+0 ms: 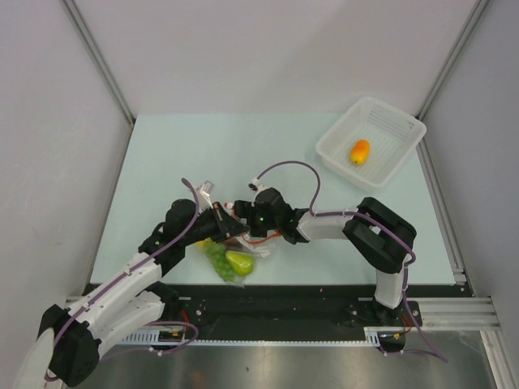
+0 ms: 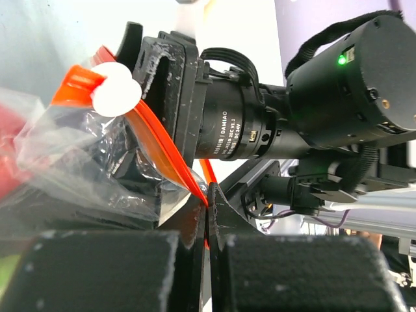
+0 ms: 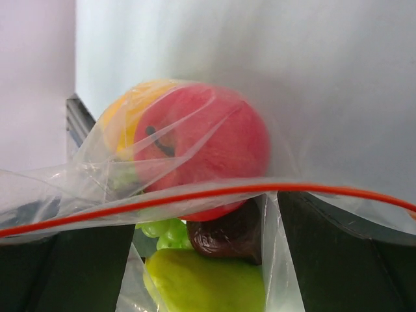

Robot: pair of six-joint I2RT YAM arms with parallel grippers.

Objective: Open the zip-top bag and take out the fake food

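View from above: places the zip-top bag (image 1: 235,253) at the near middle of the worktop (image 1: 162,162), its mouth raised between left claw (image 1: 220,220) and right claw (image 1: 243,214), with one orange fruit (image 1: 360,151) lying apart in the white basket (image 1: 334,152) at far right. Left wrist: shows the left claw clenched on the orange-red zip strip (image 2: 156,146), with crumpled clear plastic beside it. Right wrist: shows the right claw spread wide and released, the strip stretched across between its fingers, with red apple (image 3: 208,149), green grapes (image 3: 162,231) and yellow-green pear (image 3: 208,286) packed behind. Judged limp, crinkly and slippery, so best taken by the stiffer strip. Probably light, glossy, prone to rolling; worth pinching the apple first, as nearest the mouth.
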